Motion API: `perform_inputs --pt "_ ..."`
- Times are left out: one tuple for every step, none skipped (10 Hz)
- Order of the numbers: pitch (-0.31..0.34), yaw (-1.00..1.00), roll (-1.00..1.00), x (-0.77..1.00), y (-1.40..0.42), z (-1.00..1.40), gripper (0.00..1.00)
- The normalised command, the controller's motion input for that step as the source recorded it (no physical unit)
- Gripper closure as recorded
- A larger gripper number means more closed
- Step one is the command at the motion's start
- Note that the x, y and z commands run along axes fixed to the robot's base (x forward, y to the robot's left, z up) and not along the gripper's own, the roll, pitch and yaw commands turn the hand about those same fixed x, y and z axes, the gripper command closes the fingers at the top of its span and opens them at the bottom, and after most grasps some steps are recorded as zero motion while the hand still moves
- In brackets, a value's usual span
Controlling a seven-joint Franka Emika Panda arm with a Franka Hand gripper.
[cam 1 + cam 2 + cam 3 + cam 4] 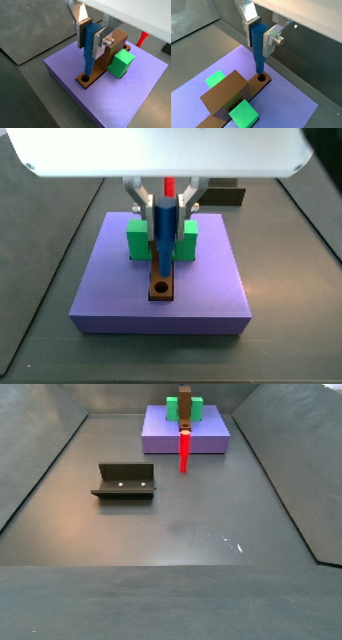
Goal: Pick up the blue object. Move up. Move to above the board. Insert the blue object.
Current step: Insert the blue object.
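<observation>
While clamped on the blue object (88, 47), tool (91, 35) hangs above the board (100, 64); silver fingers (101, 37) pressed to both flat sides of the peg's upper part in both wrist views (259, 35). Blue object (258, 52) upright, lower tip just over the round hole (261, 78) at the board's near end, apparently not yet inside; cannot tell for certain from the wrist views. Same reading in a side view: peg (163, 223) vertical over the board (163, 278), hole (162, 288) visible below the tip.

Board passes between two green blocks (121, 65), resting on a lavender platform (127, 95). Platform sits toward the far edge of the tabletop (201, 534) in a side view, nearer the right edge than the left. Red peg (183, 452) upright by the platform's near edge there; also seen beyond the platform (142, 38) in a wrist view. Fixture (124, 480) well apart, toward the left edge of the tabletop.
</observation>
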Motion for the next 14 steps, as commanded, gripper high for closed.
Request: perform_inputs --pt "-0.017 0.00 0.00 0.00 0.00 -0.08 1.00" --pt "-0.013 0.00 0.00 -0.03 0.00 -0.13 1.00" --pt "0.000 0.00 0.00 0.00 0.00 -0.03 1.00" --pt "0.000 0.00 -0.01 0.00 0.00 -0.01 1.00" --pt "-0.064 0.00 -0.13 0.00 -0.05 -0.13 1.00" --pt "-0.106 0.00 -0.13 0.00 0.00 -0.21 1.00" --pt "-0.117 0.00 -0.05 0.00 0.00 -0.30 1.00" --pt "-0.100 0.00 0.00 0.00 0.00 -0.28 1.00" --pt "-0.093 0.00 0.00 0.00 0.00 -0.26 1.00" --pt "-0.083 0.00 0.00 0.00 0.00 -0.23 1.00" --pt "-0.067 0.01 0.00 0.00 -0.05 -0.19 1.00" --pt "-0.061 0.02 0.00 0.03 -0.08 -0.18 1.00" --pt "-0.090 0.05 0.00 0.15 -0.06 -0.24 1.00" --pt "-0.104 0.10 0.10 0.20 0.00 -0.25 1.00"
